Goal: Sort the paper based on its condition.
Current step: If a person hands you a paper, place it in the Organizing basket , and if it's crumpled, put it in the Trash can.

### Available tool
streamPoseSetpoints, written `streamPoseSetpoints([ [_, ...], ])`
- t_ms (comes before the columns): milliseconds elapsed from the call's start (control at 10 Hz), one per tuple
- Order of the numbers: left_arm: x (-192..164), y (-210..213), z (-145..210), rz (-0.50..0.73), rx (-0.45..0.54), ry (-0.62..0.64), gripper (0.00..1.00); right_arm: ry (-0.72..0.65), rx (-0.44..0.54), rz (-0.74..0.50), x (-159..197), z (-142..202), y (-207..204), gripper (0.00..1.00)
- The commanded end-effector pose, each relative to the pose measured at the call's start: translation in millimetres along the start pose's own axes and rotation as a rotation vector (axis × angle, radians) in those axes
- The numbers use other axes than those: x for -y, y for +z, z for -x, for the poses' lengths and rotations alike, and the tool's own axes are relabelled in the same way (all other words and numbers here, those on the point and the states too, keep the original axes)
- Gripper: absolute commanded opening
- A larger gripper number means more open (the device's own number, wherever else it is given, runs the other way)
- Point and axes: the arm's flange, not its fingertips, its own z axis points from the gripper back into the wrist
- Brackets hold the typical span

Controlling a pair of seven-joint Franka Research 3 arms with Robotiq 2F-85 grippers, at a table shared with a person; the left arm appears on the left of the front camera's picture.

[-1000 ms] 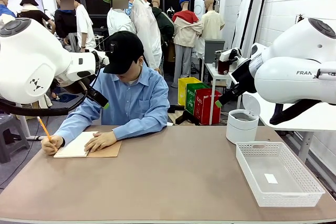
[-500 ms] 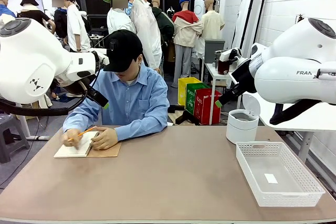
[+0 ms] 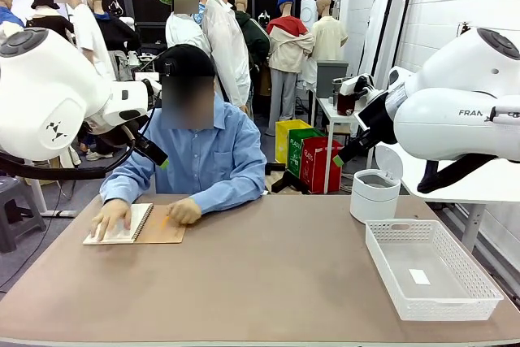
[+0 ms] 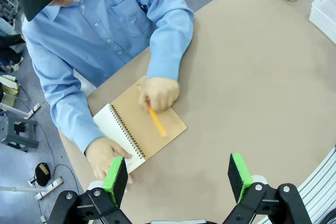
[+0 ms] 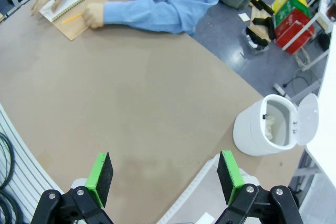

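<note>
Progress at the outset of sorting. No sheet lies loose on the table (image 3: 268, 282). The paper (image 4: 119, 136) in sight is the white page bound into the open spiral notebook (image 4: 157, 124) at the person's edge. One hand (image 4: 105, 155) lies flat on that page. The other hand (image 4: 157, 93) rests on the notebook's brown cover, over an orange pencil (image 4: 156, 121). Judged from this, no page has been torn out or crumpled for sorting, so the whole task remains.

Left gripper (image 4: 177, 174): held high over the table on the robot's side of the notebook, green pads (image 4: 116, 178) wide apart with nothing between them.

Right gripper (image 5: 164, 170): well apart from the notebook, above the table's other end, jaws likewise spread wide and empty.

Receptacles (presumably the two destinations):
- A white bin (image 5: 257, 129) with its lid swung up stands far across the table from the notebook. A pale wrinkled mass (image 5: 270, 124) shows inside it, but whether that is a wad of paper or a liner cannot be told.
- A white mesh basket (image 3: 406, 306) sits equally far from the notebook, nearer the robot than the bin, with a small white slip (image 3: 419, 276) on its floor.

Remaining, as a judgement: paper must first come free of the notebook. Each piece then needs a pick and a placement according to whether it is flat or crumpled.
</note>
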Motion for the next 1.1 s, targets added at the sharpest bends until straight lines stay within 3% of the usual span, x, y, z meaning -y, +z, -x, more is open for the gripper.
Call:
streamPoseSetpoints([
  [0,0.0,-0.3,-0.3,0.000,0.000,-0.004,1.00,0.000,0.000,-0.001,0.2,-0.8,0.6,1.00],
  [1000,0.0,-0.3,-0.3,0.000,0.000,-0.004,1.00,0.000,0.000,-0.001,0.2,-0.8,0.6,1.00],
])
